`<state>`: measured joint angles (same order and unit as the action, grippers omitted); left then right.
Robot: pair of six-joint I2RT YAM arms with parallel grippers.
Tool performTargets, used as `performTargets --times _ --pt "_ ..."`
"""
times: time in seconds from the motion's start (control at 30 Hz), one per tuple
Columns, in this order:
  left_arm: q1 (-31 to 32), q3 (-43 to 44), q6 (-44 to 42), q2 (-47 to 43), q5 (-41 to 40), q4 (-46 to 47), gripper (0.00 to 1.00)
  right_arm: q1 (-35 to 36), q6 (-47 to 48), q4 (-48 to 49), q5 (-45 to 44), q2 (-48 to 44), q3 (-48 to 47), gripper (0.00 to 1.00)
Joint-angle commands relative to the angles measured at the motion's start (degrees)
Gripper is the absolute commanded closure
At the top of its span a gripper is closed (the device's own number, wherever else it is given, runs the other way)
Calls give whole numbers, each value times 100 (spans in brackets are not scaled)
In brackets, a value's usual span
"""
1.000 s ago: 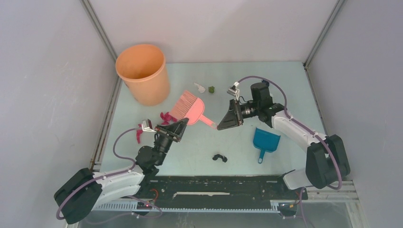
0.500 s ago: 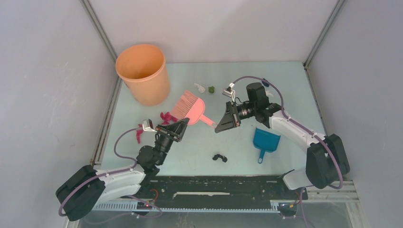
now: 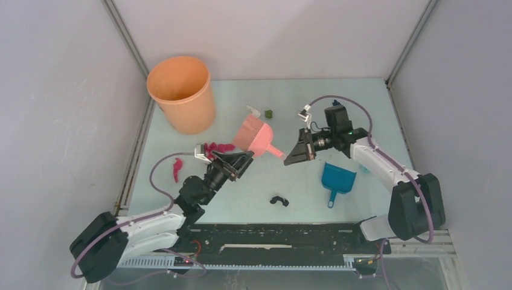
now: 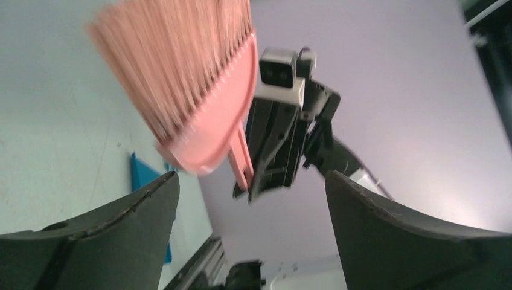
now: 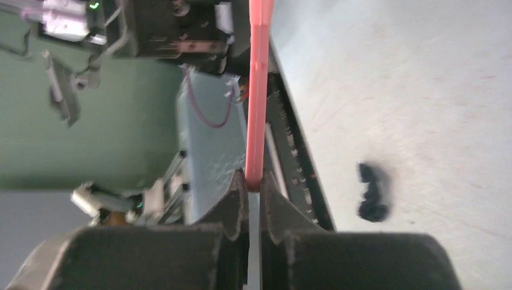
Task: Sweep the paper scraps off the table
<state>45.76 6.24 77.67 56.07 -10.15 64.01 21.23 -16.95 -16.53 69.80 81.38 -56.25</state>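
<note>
Count, top view: two arms, one orange bucket (image 3: pixel 181 93), one pink brush (image 3: pixel 255 135), one blue dustpan (image 3: pixel 337 179).

Paper scraps I can make out:
- Magenta: a cluster of several bits (image 3: pixel 218 147) lying close together, plus one separate strip (image 3: pixel 177 168). I cannot count the bits in the cluster exactly.
- White: one (image 3: pixel 253 110), partly behind the brush head.
- Olive green: one (image 3: pixel 268 113).
- Black: one (image 3: pixel 278 200).

Appearance: all are small, crumpled and irregular. The black one looks like a twisted curl in my right wrist view. The magenta strip is longer and bent.

Position on the table (image 3: pixel 302 96):
- The magenta cluster lies just beside my left gripper (image 3: pixel 241 160), on its far-left side.
- The magenta strip lies near the left edge, apart from the cluster.
- The white and olive bits sit near each other, beyond the brush toward the back wall.
- The black scrap lies alone toward the near edge, between my two arms and left of the dustpan.

Fingers:
- My left fingers (image 4: pixel 121 217) stand wide apart with nothing between them. The brush head hangs ahead of them.
- My right gripper (image 3: pixel 290 158) is clamped on the tip of the brush's thin pink handle. The wrist view shows both pads pressed against it.
- The bristle end points toward the bucket. I cannot tell whether the bristles touch the table.
</note>
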Motion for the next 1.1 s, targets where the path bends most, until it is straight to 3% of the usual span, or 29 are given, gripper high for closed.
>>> performTargets --times 0.0,0.07,0.13,0.33,0.63,0.8,0.93,1.07 --pt "47 863 -1443 -1134 969 -3063 9 -565 2799 -2564 -1022 -363 -570 100" --pt "88 1437 -2502 -1747 936 -5125 9 -567 3790 -3424 -1533 -432 -729 100" --pt "106 2119 -3581 -2149 880 -6599 11 -468 4450 -4026 -2019 -571 -798 100" --pt "120 4085 -5455 -2115 972 -9077 12 164 5227 -4994 -2660 -897 -886 100" --pt "592 5004 -6769 -1127 1800 -9620 17 1198 5196 -5431 -2315 -1047 -949 100" --pt "1320 5020 -7216 -568 1592 -9662 17 1404 5271 -5586 -2136 -1046 -943 100" --pt "1536 4852 -7395 -275 1708 -9429 17 1446 5439 -5711 -1843 -1032 -942 100" --pt "1585 4687 -7371 -3 2098 -9178 23 1465 5452 -5677 -1697 -967 -941 100"
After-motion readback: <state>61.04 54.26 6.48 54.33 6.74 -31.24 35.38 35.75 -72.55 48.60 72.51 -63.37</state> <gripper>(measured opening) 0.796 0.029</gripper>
